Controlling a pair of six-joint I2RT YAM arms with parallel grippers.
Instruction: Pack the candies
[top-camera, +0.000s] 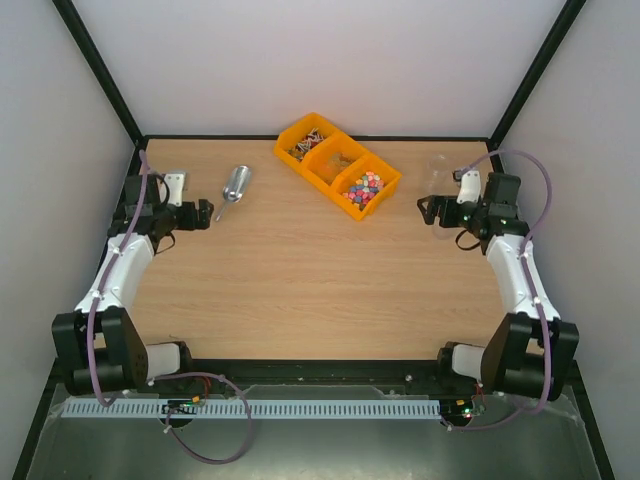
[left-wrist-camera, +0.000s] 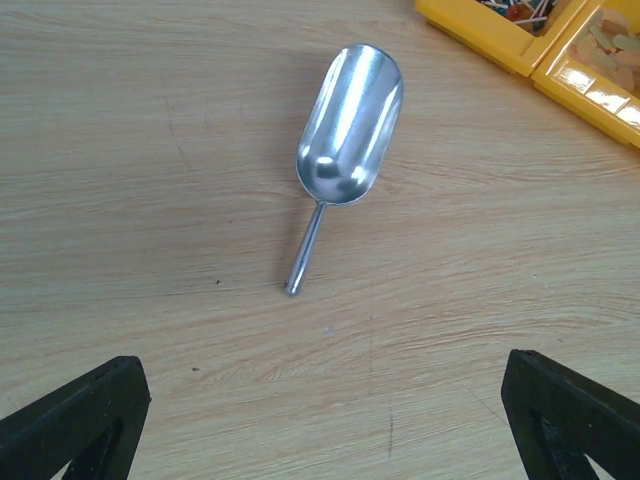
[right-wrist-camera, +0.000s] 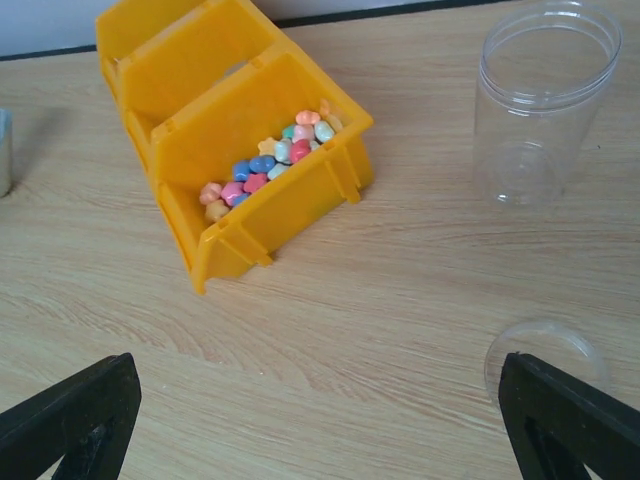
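- Your left gripper (top-camera: 205, 212) has its fingers spread wide with nothing between them. The right gripper (top-camera: 428, 210) is likewise spread and empty.
- The candies (right-wrist-camera: 270, 160) have not been packed. The bright pink, blue and yellow ones sit in the end compartment of the yellow bin (right-wrist-camera: 250, 235), ahead of the right gripper and off to its left. The other two compartments hold darker pieces, too small to make out from above.
- The clear jar (right-wrist-camera: 545, 100) stands upright and open, ahead of the right gripper and to its right. Its lid (right-wrist-camera: 545, 355) lies flat on the table (right-wrist-camera: 350, 330), closer in on that same side.
- The relation that matters is the metal scoop (left-wrist-camera: 345, 130). It lies directly ahead of your left gripper, roughly centred between the fingers and apart from them.
- Its long axis runs away from that gripper, leaning slightly right. The thin handle end is nearest you, and the bowl lies beyond it, hollow side up.
- The left arm is plainly the nearer one to the scoop, and the right is nearer the jar and the bright candies.
- I'd judge the next move is yours on the left: go forward and down onto the handle, turning the wrist so the fingers close across it.
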